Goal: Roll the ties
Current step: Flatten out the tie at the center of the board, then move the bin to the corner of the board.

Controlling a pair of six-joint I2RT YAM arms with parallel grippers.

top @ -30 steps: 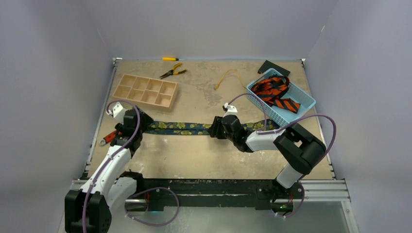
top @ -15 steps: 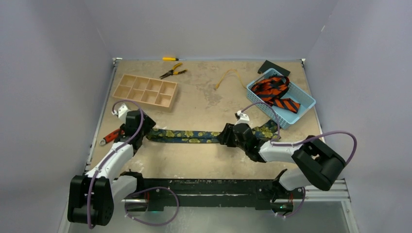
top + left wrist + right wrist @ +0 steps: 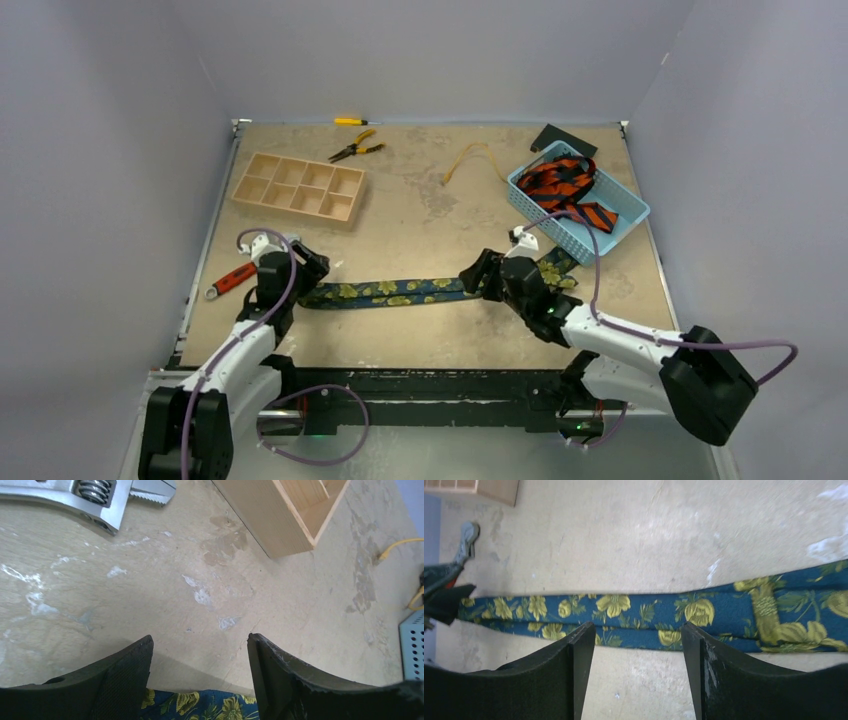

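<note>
Fingers of the left gripper (image 3: 199,641) stand wide apart and hold nothing. Low in the gap between them shows only the tip of the dark blue fabric necktie with yellow flowers (image 3: 400,290). The right gripper (image 3: 636,630) is also spread wide and empty, and the tie passes flat under its gap.

The tie lies stretched on the tabletop (image 3: 420,200), roughly parallel to the near edge. It reaches from the left gripper, near the left edge, toward the pale blue plastic basket (image 3: 618,235) by the right edge. That basket holds the orange-red ties with black stripes (image 3: 562,188).

What matters is the long axis. It runs left to right, and each gripper's fingers stand apart along that line, not across it. The left arm sits at the tie's left end and the right arm further along, toward the basket end. A roll would most likely start at an end, so the left arm looks better placed to begin, with the right arm free to steady the length.
</note>
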